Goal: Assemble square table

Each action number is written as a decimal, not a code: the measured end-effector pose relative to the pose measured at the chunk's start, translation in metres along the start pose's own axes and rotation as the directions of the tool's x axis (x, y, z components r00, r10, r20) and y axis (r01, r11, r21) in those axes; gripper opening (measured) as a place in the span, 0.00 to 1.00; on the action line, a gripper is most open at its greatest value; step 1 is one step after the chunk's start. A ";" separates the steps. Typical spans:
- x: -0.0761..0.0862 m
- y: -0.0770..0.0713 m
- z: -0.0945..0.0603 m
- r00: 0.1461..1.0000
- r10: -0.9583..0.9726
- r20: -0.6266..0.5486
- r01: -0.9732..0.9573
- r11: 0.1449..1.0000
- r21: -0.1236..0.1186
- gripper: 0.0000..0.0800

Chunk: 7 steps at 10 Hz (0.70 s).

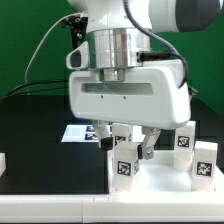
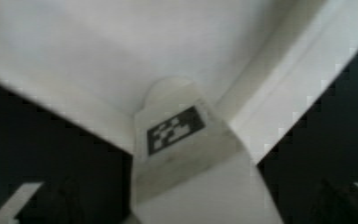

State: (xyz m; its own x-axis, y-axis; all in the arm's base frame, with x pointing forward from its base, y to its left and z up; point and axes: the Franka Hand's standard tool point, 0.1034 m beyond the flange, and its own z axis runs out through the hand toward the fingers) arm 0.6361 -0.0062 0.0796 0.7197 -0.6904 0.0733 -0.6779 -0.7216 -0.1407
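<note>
Exterior view: the black table point(image 1: 30, 120) fills the frame's lower half; the marker board point(image 1: 78, 132) lies flat at centre left. The square table's slab point(image 1: 165, 180), white and ribbed, occupies the lower right of the frame, with tagged white legs standing on or at it: one at lower centre point(image 1: 124, 165), others at the right edge point(image 1: 205, 165) and behind point(image 1: 184, 137). The gripper point(image 1: 130, 148) hangs from the large white wrist housing at centre, fingers reaching down just beside the lower-centre leg; they stand spread, not pinching it. Wrist view: a tagged leg point(image 2: 179, 140) sits mid-frame against the slab's white surface point(image 2: 87, 50), dark fingertips point(image 2: 25, 200) in the lower corners, apparently apart from it. Judgement: parts look like rigid, light moulded plastic, smooth and likely slippery. The leg is chunky, so best taken across its flat sides near mid-height, clear of the tag; the slab is too wide to pinch except at the raised rim.
</note>
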 end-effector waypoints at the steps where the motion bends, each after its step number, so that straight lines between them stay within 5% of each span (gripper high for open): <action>1: 0.003 0.000 0.001 0.994 -0.113 0.012 0.113 0.994 -0.006 0.81; 2: 0.004 0.001 0.001 0.996 -0.094 0.007 0.094 0.996 -0.005 0.81; 3: 0.004 0.001 0.001 0.998 -0.061 0.007 0.061 0.998 -0.006 0.64; 4: 0.004 0.001 0.001 0.999 -0.047 0.007 0.047 0.999 -0.007 0.64; 5: 0.004 0.001 0.001 1.000 0.029 0.007 -0.029 1.000 -0.005 0.42; 7: 0.004 0.002 0.001 0.985 0.175 0.006 -0.175 0.985 -0.008 0.36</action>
State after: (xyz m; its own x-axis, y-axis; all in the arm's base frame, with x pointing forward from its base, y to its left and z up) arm 0.6381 -0.0105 0.0784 0.5910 -0.8055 0.0420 -0.7943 -0.5903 -0.1438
